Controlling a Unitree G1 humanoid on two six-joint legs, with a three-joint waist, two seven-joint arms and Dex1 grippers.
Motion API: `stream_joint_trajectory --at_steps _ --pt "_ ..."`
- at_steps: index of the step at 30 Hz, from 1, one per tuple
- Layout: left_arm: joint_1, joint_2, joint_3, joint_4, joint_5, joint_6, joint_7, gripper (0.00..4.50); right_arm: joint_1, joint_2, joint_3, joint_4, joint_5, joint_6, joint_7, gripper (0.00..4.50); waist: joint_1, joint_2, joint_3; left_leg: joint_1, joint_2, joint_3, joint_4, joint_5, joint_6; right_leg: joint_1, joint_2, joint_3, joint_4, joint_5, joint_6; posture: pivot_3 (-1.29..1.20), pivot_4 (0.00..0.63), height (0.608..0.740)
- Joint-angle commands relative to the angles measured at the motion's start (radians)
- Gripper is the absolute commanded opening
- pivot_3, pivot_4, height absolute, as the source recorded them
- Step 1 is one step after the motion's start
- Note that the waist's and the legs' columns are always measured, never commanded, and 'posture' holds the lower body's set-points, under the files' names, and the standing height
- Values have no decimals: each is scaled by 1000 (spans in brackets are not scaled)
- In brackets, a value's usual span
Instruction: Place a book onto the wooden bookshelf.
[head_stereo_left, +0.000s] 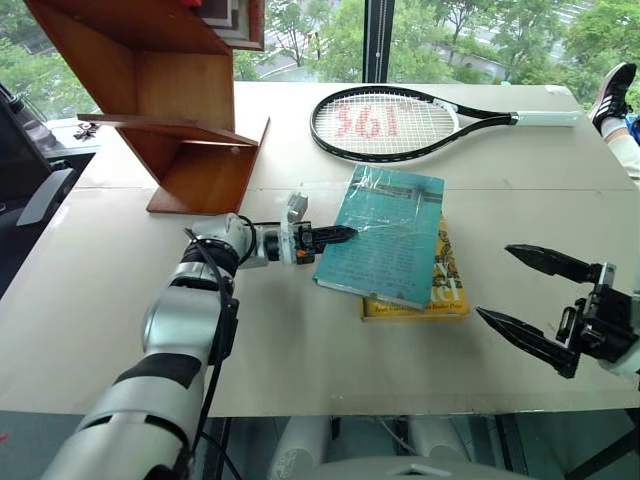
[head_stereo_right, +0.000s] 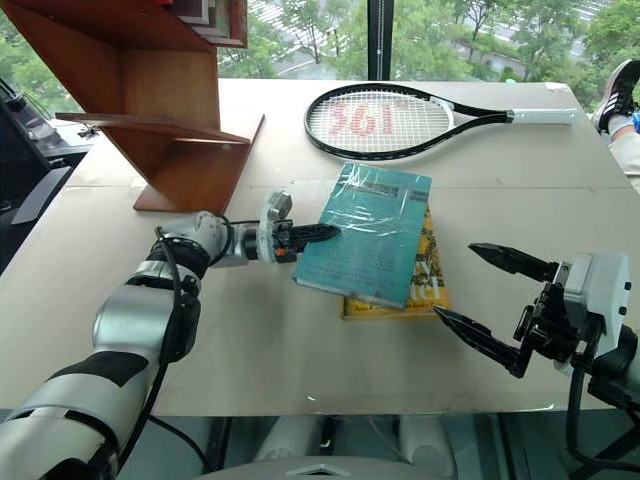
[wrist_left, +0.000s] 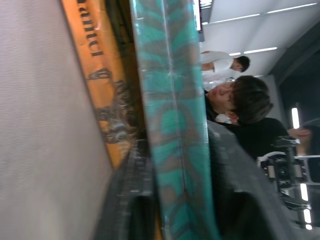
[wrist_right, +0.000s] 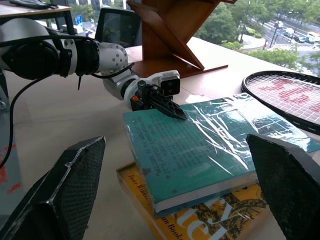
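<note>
The book (head_stereo_left: 385, 235), teal and wrapped in clear plastic, is lying on a yellow book (head_stereo_left: 440, 290) near the middle of the counter (head_stereo_left: 300, 370). Its near-left edge is sitting slightly raised off the yellow one. The left tool (head_stereo_left: 335, 236) is reaching level across from the left, and its fingers are clamping on that edge of the book, one above the cover and one beneath, as the left wrist view confirms. The right tool (head_stereo_left: 528, 300) is hanging over the counter's near right corner, well apart from both books, its two fingers standing wide apart and gripping nothing. The bookshelf (head_stereo_left: 170, 100) is standing at the far left of the counter, well apart from the book. A tennis racket (head_stereo_left: 400, 122) is lying beyond the books, its handle pointing right. A person's shoe (head_stereo_left: 612, 92) is showing at the far right edge.
</note>
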Motion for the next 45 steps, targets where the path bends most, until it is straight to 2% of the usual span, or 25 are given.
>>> stream_joint_trajectory --at_steps 1,5,9,12,14,16,18,19,20,22,25,28,32,36,38,42,43,45 --pt "27 51 25 -120 -20 93 -52 67 -28 -18 25 32 -6 -47 53 4500 -4 0 0 0 0 0 0 0 0 0 0 0 0 0 0 0 150 740" --pt "114 101 93 -332 -88 215 7 67 -109 -39 81 101 -20 -67 89 4500 -3 0 0 0 3 0 0 0 0 0 0 0 0 0 0 0 150 740" --pt "245 144 259 -675 -187 326 136 67 -208 -45 139 181 -48 -90 117 4500 -4 -1 1 0 4 0 1 0 0 -1 0 1 0 0 0 0 150 740" --pt "332 157 374 -970 -230 290 250 67 -277 -41 171 226 -50 -96 119 4500 1 -1 1 0 4 0 0 2 -4 -1 -1 2 0 0 0 0 150 740" --pt "351 180 438 -1198 -219 147 314 67 -335 -36 196 273 -52 -100 123 4500 5 -1 1 0 5 0 0 2 -4 -1 -1 2 -1 0 0 0 150 740" --pt "354 243 419 -1400 -156 -54 311 67 -385 -31 220 319 -54 -102 139 4500 10 -2 1 -1 4 0 0 3 -5 -1 -3 1 -1 0 -1 0 150 740" --pt "321 354 324 -1453 59 -447 269 67 -440 -21 253 360 -62 -107 151 4500 18 -1 1 -1 4 0 0 3 -6 -1 -3 1 -2 0 -1 0 150 740" --pt "298 394 296 -1443 131 -593 256 67 -461 -16 266 374 -67 -110 155 4500 22 2 -1 -1 4 1 -2 3 -7 -1 -2 1 -3 1 -1 0 150 740" --pt "249 460 252 -1348 250 -849 228 67 -492 -7 284 391 -68 -113 159 4500 27 4 -2 0 3 2 -2 3 -7 -1 -3 2 -4 1 -1 0 150 740" --pt "178 548 200 -1166 390 -1186 197 67 -529 8 308 410 -72 -115 162 4500 27 2 0 0 4 4 -2 3 -7 -1 -1 3 -4 1 -1 0 150 740" --pt "88 661 122 -867 517 -1538 160 67 -558 22 327 424 -81 -119 168 4500 21 2 0 1 4 4 -4 3 -6 -1 0 3 -4 1 -2 0 150 740" --pt "-48 729 40 -568 637 -1765 170 67 -562 33 334 421 -87 -123 165 4500 12 2 1 1 4 4 -5 3 -6 -2 0 2 -5 1 -2 0 150 740" --pt "-271 776 -99 -188 865 -1938 268 67 -543 45 332 394 -94 -127 149 4500 5 -3 4 -4 0 4 -2 1 -1 -2 0 -2 -4 1 -1 0 150 740" --pt "-402 777 -206 5 1013 -1997 355 67 -520 45 326 367 -97 -129 133 4500 3 -5 4 -4 -1 4 -1 1 -1 -2 0 -3 -3 0 1 0 150 740" --pt "-428 779 -235 61 1052 -2009 392 67 -512 44 320 353 -93 -128 126 4500 -2 -5 5 -4 -1 4 0 1 -1 -2 0 -3 -1 0 1 0 150 740" --pt "-433 796 -231 129 1028 -2027 330 67 -506 44 308 336 -78 -126 113 4500 -30 -5 4 -2 0 4 -1 1 -1 -2 0 -2 2 0 1 0 150 740" --pt "-434 798 -223 139 1018 -2016 319 814 -504 43 306 334 -76 -126 113 4500 -32 -5 4 -1 0 3 -1 1 -1 -2 1 -2 2 0 1 0 150 740" --pt "-420 806 -156 151 933 -2001 265 1569 -510 44 303 332 -66 -123 107 4500 -34 -5 5 -1 0 4 0 1 -1 -2 1 -1 3 0 1 0 150 740"
